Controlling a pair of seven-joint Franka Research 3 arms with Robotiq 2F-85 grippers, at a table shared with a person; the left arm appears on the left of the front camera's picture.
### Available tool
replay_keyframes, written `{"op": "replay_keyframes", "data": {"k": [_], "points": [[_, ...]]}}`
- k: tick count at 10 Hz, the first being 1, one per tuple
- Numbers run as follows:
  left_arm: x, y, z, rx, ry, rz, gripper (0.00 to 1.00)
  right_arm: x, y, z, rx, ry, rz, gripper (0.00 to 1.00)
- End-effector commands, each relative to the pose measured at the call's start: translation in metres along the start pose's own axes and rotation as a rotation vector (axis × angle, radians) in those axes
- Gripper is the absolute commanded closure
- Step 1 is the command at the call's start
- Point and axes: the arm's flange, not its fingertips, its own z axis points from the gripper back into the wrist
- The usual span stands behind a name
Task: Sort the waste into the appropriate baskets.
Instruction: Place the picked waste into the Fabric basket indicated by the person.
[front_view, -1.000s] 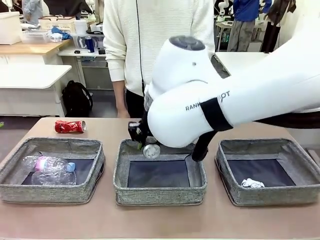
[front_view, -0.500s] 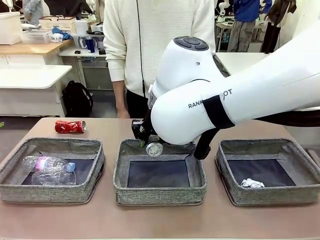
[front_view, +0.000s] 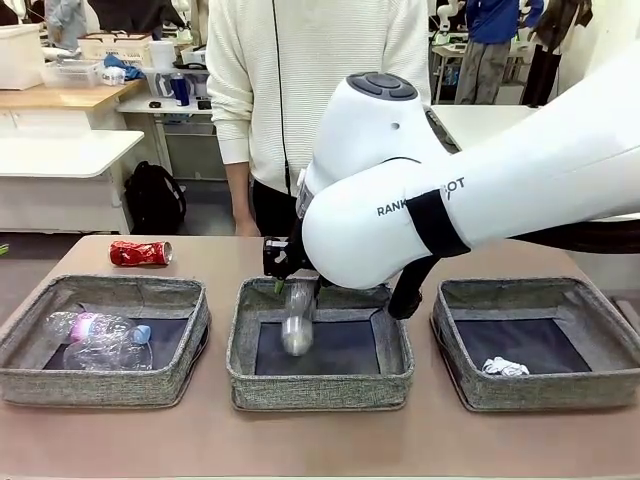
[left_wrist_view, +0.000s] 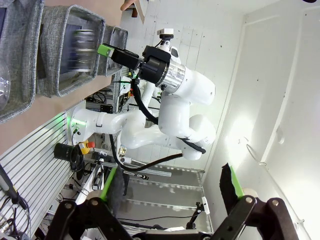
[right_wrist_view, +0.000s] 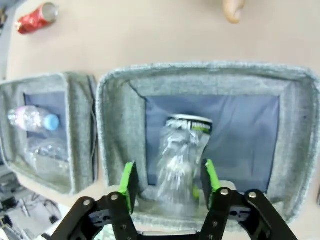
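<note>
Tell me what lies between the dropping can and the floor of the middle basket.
Nothing visible. The can, blurred in mid-fall, hangs below the right tool's open fingers, and the middle basket shows only bare dark floor beneath it.

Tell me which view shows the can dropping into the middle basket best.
The right wrist view: the can is blurred but sits whole between the open right gripper fingers, above the middle basket. The front view shows it as a streak under the arm; the left wrist view shows a small distant blur.
</note>
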Motion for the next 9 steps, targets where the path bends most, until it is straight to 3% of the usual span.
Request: {"op": "replay_keyframes", "data": {"k": [1, 5, 7, 8, 9], "points": [[-0.002, -0.002, 0.0, -0.018, 0.006, -0.02, 0.0, 0.0, 0.003, 0.004, -0.004, 0.005, -0.024, 0.0], [-0.002, -0.002, 0.0, -0.018, 0.006, -0.02, 0.0, 0.0, 0.0, 0.006, 0.002, 0.012, -0.036, 0.0], [-0.002, -0.002, 0.0, -0.018, 0.006, -0.02, 0.0, 0.002, -0.005, 0.025, 0.097, 0.064, -0.07, 0.0], [-0.002, -0.002, 0.0, -0.018, 0.006, -0.02, 0.0, 0.004, -0.012, 0.053, 0.295, 0.132, -0.138, 0.0], [-0.002, -0.002, 0.0, -0.018, 0.006, -0.02, 0.0, 0.004, -0.023, 0.088, 0.581, 0.199, -0.156, 0.0]]}}
